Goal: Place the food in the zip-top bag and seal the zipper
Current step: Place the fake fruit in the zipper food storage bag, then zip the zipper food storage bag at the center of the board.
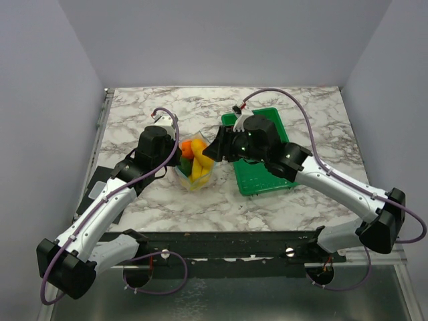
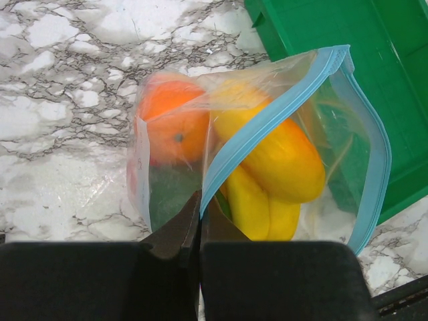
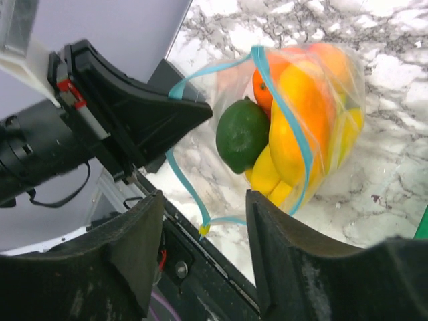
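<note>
Left claw (image 2: 199, 217) clenched on the bag's (image 2: 144, 167) zipper (image 2: 274, 114) edge; right claw (image 3: 204, 234) released, spread at the bag's other mouth corner; tray (image 2: 374, 53) just beside the bag.

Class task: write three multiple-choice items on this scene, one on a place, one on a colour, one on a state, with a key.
1. The orange lies: A in the tray; B in the bag; C on the bare table.
2. The zipper is: A light blue; B red; C black.
3. The bag's mouth is: A sealed; B taped over; C open.
Key: B, it shows through the clear plastic; A, a light blue strip edges the mouth; C, its two strips stand apart.
</note>
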Controlling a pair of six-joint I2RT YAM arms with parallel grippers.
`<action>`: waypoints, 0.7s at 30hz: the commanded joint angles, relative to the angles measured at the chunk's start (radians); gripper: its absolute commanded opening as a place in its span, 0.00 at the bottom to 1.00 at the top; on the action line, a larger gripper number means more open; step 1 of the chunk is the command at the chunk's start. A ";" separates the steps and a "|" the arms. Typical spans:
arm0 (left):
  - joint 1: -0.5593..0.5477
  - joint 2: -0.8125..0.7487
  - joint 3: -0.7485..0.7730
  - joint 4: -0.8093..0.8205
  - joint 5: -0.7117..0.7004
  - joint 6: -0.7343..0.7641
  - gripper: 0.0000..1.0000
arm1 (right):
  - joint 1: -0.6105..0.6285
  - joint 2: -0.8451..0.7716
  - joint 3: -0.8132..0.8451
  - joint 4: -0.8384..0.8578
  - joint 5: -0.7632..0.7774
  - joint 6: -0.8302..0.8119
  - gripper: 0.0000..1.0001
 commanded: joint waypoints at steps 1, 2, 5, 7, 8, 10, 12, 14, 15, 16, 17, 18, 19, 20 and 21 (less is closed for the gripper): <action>0.006 -0.001 -0.016 0.012 0.014 -0.018 0.00 | 0.033 -0.045 -0.071 -0.054 -0.034 -0.028 0.55; 0.006 -0.001 -0.016 0.013 0.018 -0.025 0.00 | 0.043 -0.054 -0.084 -0.062 -0.026 -0.026 0.54; 0.006 -0.004 -0.017 0.018 0.030 -0.060 0.00 | 0.070 -0.087 -0.125 -0.073 0.004 -0.015 0.50; 0.006 -0.012 -0.019 0.023 0.023 -0.088 0.00 | 0.086 -0.105 -0.152 -0.073 0.006 -0.002 0.48; 0.006 -0.016 -0.022 0.025 0.019 -0.106 0.00 | 0.094 -0.112 -0.166 -0.073 0.008 0.004 0.47; 0.006 -0.023 -0.032 0.031 0.017 -0.136 0.00 | 0.111 -0.120 -0.189 -0.070 0.014 0.013 0.46; 0.006 -0.029 -0.040 0.034 0.017 -0.173 0.00 | 0.125 -0.120 -0.208 -0.069 0.018 0.021 0.45; 0.006 -0.034 -0.046 0.038 0.013 -0.211 0.00 | 0.143 -0.117 -0.219 -0.066 0.023 0.029 0.45; 0.006 -0.036 -0.048 0.039 0.010 -0.229 0.00 | 0.156 -0.116 -0.225 -0.061 0.029 0.033 0.44; 0.006 -0.039 -0.048 0.041 0.008 -0.252 0.00 | 0.167 -0.115 -0.230 -0.056 0.032 0.038 0.45; 0.006 -0.044 -0.047 0.040 0.004 -0.269 0.00 | 0.180 -0.112 -0.235 -0.047 0.035 0.043 0.45; 0.006 -0.049 -0.045 0.042 0.001 -0.287 0.00 | 0.194 -0.106 -0.238 -0.038 0.037 0.049 0.45; 0.006 -0.056 -0.045 0.043 -0.005 -0.304 0.00 | 0.208 -0.099 -0.238 -0.029 0.040 0.052 0.46; 0.006 -0.062 -0.045 0.043 -0.010 -0.320 0.00 | 0.221 -0.088 -0.236 -0.025 0.043 0.057 0.47; 0.007 -0.068 -0.045 0.044 -0.015 -0.335 0.00 | 0.236 -0.076 -0.232 -0.024 0.074 0.062 0.49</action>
